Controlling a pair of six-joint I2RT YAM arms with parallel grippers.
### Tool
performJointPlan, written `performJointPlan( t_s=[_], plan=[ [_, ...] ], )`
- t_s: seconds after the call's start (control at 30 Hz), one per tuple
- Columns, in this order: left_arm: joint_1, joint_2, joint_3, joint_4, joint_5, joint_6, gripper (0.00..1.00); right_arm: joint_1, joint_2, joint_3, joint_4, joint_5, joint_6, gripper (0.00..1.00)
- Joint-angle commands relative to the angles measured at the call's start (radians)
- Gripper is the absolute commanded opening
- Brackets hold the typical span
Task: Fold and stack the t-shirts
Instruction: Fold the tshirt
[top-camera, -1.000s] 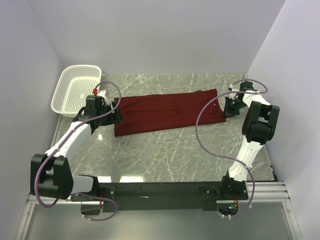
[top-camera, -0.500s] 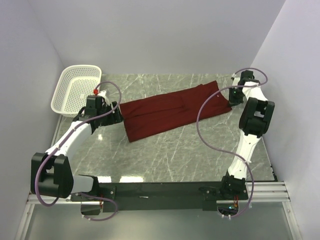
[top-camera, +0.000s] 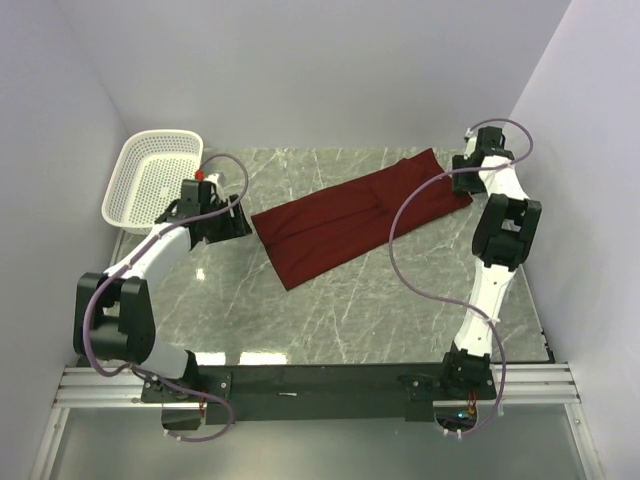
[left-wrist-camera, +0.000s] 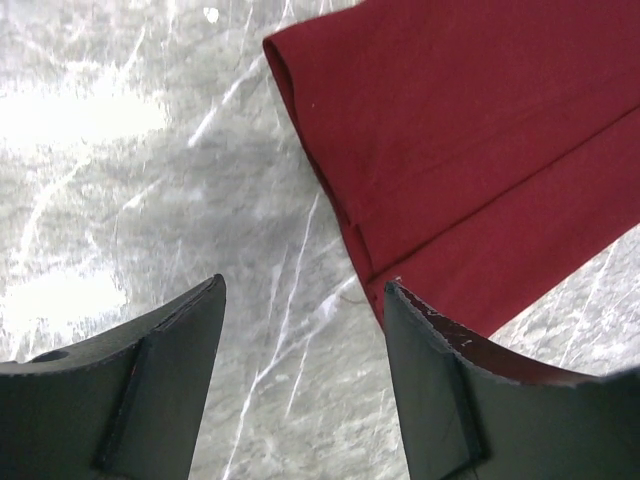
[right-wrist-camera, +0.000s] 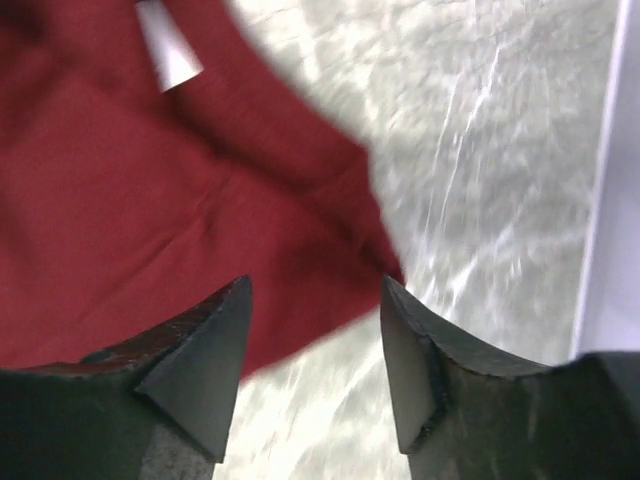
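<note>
Left hand (left-wrist-camera: 305, 300) wide and empty beside the left end of the maroon t-shirt (top-camera: 350, 215), which slants across frame centre, right hand (right-wrist-camera: 315, 290) wide over its lower-right corner; best pinch all layers squarely.

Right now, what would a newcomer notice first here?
A dark red shirt, folded into a long strip, lies slantwise across the marble table. An open claw hovers near each end, the left claw and the right claw. A white basket stands at the far left corner.

1 overhead, 2 close-ups on t-shirt (top-camera: 360, 215)
</note>
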Motion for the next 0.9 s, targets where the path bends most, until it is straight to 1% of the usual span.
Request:
performJointPlan(
  t_s=[0.0, 0.07, 0.1, 0.17, 0.23, 0.27, 0.3, 0.33, 0.37, 0.4, 0.43, 0.47, 0.5, 0.53, 0.57, 0.6, 0.63, 0.7, 0.73, 0.8, 0.87],
  plan=[
    [-0.006, 0.009, 0.073, -0.01, 0.023, 0.019, 0.69, 0.033, -0.232, -0.115, 0.121, -0.017, -0.049, 0.62],
    [-0.009, -0.011, 0.078, -0.02, 0.012, 0.042, 0.7, 0.053, -0.331, -0.177, 0.135, -0.063, -0.084, 0.66],
    [-0.007, -0.045, 0.075, -0.023, 0.003, 0.048, 0.7, 0.065, -0.363, -0.235, 0.137, -0.086, -0.127, 0.68],
    [-0.007, -0.115, 0.064, -0.024, -0.026, 0.063, 0.72, 0.117, -0.46, -0.306, 0.146, -0.16, -0.168, 0.68],
    [-0.007, -0.17, 0.033, -0.017, -0.077, 0.065, 0.72, 0.169, -0.531, -0.428, 0.17, -0.201, -0.254, 0.69],
    [-0.006, -0.201, 0.017, -0.009, -0.091, 0.06, 0.74, 0.221, -0.592, -0.467, 0.166, -0.242, -0.294, 0.69],
    [-0.006, -0.262, -0.018, 0.006, -0.101, 0.056, 0.75, 0.256, -0.624, -0.541, 0.152, -0.366, -0.378, 0.69],
    [-0.006, -0.295, -0.039, 0.016, -0.12, 0.051, 0.76, 0.281, -0.693, -0.586, 0.146, -0.44, -0.426, 0.69],
    [-0.006, -0.356, -0.059, 0.023, -0.123, 0.037, 0.79, 0.331, -0.732, -0.679, 0.131, -0.549, -0.494, 0.69],
    [-0.006, -0.387, -0.094, 0.034, -0.129, 0.03, 0.81, 0.353, -0.773, -0.733, 0.079, -0.721, -0.682, 0.69],
    [-0.004, -0.416, -0.109, 0.036, -0.141, 0.017, 0.83, 0.387, -0.855, -0.792, 0.077, -0.776, -0.758, 0.7],
    [-0.004, -0.444, -0.123, 0.034, -0.146, -0.005, 0.86, 0.457, -0.891, -0.85, 0.091, -0.79, -0.809, 0.72],
    [-0.002, -0.497, -0.146, 0.033, -0.151, -0.015, 0.88, 0.511, -0.922, -0.943, 0.121, -0.783, -0.892, 0.73],
    [-0.001, -0.52, -0.157, 0.027, -0.151, -0.026, 0.88, 0.56, -0.956, -0.981, 0.138, -0.71, -0.915, 0.74],
    [-0.001, -0.543, -0.164, 0.023, -0.149, -0.044, 0.89, 0.609, -0.96, -1.005, 0.152, -0.671, -0.928, 0.73],
    [0.001, -0.581, -0.177, 0.019, -0.151, -0.052, 0.89, 0.714, -0.957, -1.028, 0.155, -0.628, -0.944, 0.72],
    [0.002, -0.6, -0.181, 0.008, -0.152, -0.058, 0.89, 0.762, -0.935, -1.036, 0.167, -0.543, -0.937, 0.7],
    [0.002, -0.637, -0.181, -0.01, -0.157, -0.067, 0.89, 0.897, -0.901, -1.044, 0.218, -0.452, -0.905, 0.66],
    [0.004, -0.646, -0.178, -0.019, -0.161, -0.066, 0.9, 0.94, -0.861, -1.042, 0.238, -0.379, -0.893, 0.65],
    [0.004, -0.671, -0.166, -0.052, -0.18, -0.062, 0.89, 1.029, -0.81, -1.013, 0.298, -0.318, -0.843, 0.61],
    [0.004, -0.695, -0.157, -0.073, -0.19, -0.061, 0.89, 1.074, -0.734, -0.972, 0.342, -0.236, -0.805, 0.59]
  ],
)
